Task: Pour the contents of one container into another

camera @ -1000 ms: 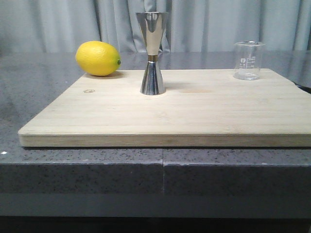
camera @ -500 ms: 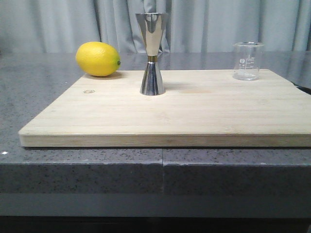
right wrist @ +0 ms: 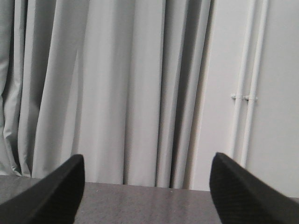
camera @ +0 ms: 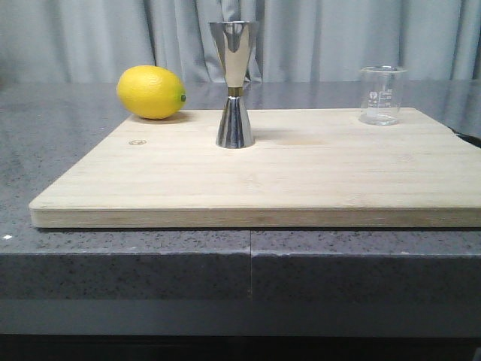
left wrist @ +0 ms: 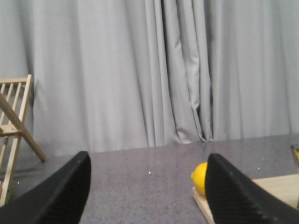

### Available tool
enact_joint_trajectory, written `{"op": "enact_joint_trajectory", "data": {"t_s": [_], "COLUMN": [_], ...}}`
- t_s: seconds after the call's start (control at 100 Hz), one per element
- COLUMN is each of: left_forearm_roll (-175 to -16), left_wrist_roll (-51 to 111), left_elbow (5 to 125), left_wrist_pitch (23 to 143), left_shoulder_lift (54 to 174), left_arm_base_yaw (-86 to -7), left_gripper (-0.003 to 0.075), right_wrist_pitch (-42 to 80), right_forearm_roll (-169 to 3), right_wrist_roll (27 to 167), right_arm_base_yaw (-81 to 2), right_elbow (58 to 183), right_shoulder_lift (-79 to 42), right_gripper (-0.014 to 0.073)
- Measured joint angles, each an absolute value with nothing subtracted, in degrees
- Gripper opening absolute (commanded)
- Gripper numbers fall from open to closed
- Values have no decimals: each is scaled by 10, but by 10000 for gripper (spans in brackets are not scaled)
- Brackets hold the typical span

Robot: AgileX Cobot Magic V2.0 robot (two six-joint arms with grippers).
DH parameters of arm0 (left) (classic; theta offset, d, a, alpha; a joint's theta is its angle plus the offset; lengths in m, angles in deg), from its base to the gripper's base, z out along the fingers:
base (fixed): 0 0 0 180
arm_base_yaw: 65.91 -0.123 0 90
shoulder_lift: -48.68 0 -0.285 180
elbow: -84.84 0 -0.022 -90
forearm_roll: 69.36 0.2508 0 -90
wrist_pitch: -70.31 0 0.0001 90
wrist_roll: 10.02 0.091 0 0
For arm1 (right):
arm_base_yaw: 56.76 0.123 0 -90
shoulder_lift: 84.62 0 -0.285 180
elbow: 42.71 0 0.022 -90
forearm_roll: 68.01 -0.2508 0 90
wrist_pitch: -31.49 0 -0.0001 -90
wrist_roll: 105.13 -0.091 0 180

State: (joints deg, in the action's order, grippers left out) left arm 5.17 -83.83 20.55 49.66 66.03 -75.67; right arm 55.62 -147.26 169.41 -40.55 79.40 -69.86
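A small clear glass beaker [camera: 382, 95] with white marks stands upright at the far right of the wooden board [camera: 285, 180]. The tall steel hourglass jigger [camera: 235, 83] stands upright near the board's far middle. Neither arm shows in the front view. In the left wrist view my left gripper [left wrist: 147, 161] is open with nothing between its black fingers, over the grey counter to the left of the board. In the right wrist view my right gripper [right wrist: 147, 161] is open and empty, facing the curtain; neither container shows there.
A yellow lemon [camera: 151, 91] rests at the board's far left corner, also seen as the lemon [left wrist: 199, 177] in the left wrist view. A wooden rack [left wrist: 11, 135] stands off to the side. A grey curtain hangs behind the dark stone counter [camera: 60, 135].
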Motion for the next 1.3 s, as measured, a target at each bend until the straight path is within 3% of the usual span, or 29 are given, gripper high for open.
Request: {"op": "enact_joint_trajectory", "data": {"t_s": [0.17, 0.43, 0.57, 0.74, 0.85, 0.98, 1.3], "left_forearm_roll": [47, 45, 43, 43, 43, 43, 43], "left_wrist_roll": [-862, -878, -879, -879, -879, -879, -879], "left_elbow": [149, 121, 121, 121, 121, 121, 121], "left_wrist_pitch": [497, 493, 491, 487, 486, 485, 484], "left_shoulder_lift": [646, 646, 646, 646, 646, 646, 646], "left_arm_base_yaw": [-757, -757, -757, -757, -757, -757, -757], "left_gripper": [482, 477, 414, 239, 123, -23, -21], "right_wrist_pitch": [526, 522, 522, 522, 522, 522, 522], "right_forearm_roll": [-1487, -1499, -1500, -1504, -1511, -1515, -1519], "right_wrist_roll": [1694, 1694, 1696, 1696, 1696, 1696, 1696], "right_arm_base_yaw": [-405, -405, -405, -405, -405, -405, -405], "right_elbow": [720, 667, 667, 667, 667, 667, 667], "right_shoulder_lift": [-768, -774, -774, -774, -774, -774, -774], "right_gripper": [504, 470, 310, 48, -67, -69, -69]}}
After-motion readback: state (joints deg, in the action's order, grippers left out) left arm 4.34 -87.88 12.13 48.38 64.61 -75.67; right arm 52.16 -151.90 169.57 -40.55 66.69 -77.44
